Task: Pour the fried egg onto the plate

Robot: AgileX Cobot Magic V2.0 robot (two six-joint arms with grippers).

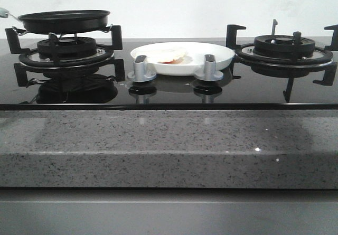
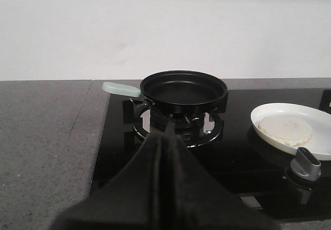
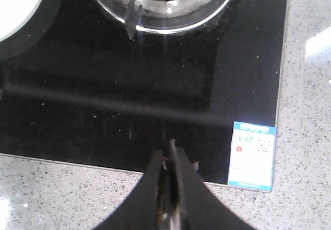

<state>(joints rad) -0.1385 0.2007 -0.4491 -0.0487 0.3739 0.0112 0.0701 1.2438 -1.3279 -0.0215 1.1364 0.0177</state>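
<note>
From the front, the fried egg (image 1: 170,55) already lies on the plate (image 1: 222,60), which sits on the glass hob between the two burners, behind the two grey knobs (image 1: 141,69). The black frying pan (image 1: 64,21) rests on the left burner grate (image 1: 66,53), at about nine o'clock from the plate, its pale handle poking off toward the frame's left edge. Neither of my claws shows here.

Through my left wrist camera, my left claw (image 2: 164,133) has its fingers pressed together, pinching nothing, aimed at the pan (image 2: 183,91), which looks empty. The handle (image 2: 122,89) juts out at nine o'clock from the pan. The plate (image 2: 310,117) lies at four o'clock from it, the egg (image 2: 285,128) flat on it, pale side up.

Through my right wrist camera, my right claw (image 3: 166,160) is also pressed together and empty, hanging over the hob's front edge near a sticker (image 3: 252,155).

I judge the pour done. The egg looks light, soft and floppy, probably slick; I would move it by the plate's stiff rim, never by pinching it.
</note>
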